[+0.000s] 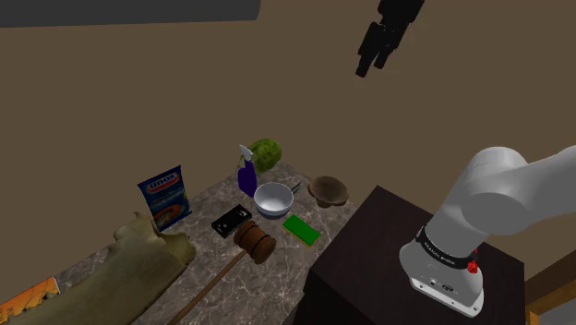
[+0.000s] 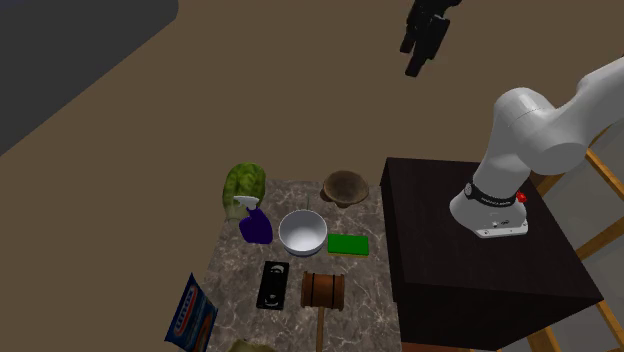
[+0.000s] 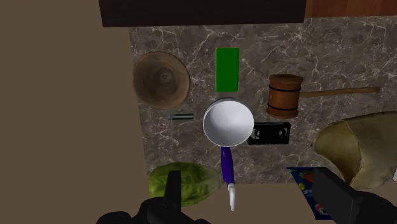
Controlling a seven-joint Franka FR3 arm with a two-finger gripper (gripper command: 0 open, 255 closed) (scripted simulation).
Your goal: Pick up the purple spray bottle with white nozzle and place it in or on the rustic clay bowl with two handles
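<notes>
The purple spray bottle (image 1: 246, 175) (image 2: 254, 222) (image 3: 227, 167) with a white nozzle stands on the marble tabletop (image 3: 191, 38), between a white bowl and a green cabbage. The brown clay bowl (image 1: 329, 190) (image 2: 344, 186) (image 3: 161, 78) sits at the table edge nearest the stand, with nothing in it. My gripper (image 1: 367, 69) (image 2: 412, 68) (image 3: 245, 184) hangs high above the table, far from both. Its fingers (image 3: 172, 191) stand wide apart, open, with nothing between them.
Between bottle and clay bowl sits a white bowl (image 1: 273, 198) (image 3: 228, 122). A green block (image 1: 301, 229), a wooden mallet (image 1: 254, 242), a black cassette (image 1: 230, 220), a cabbage (image 1: 268, 154) and a blue bag (image 1: 166, 197) share the table. The dark stand (image 1: 415, 268) borders it.
</notes>
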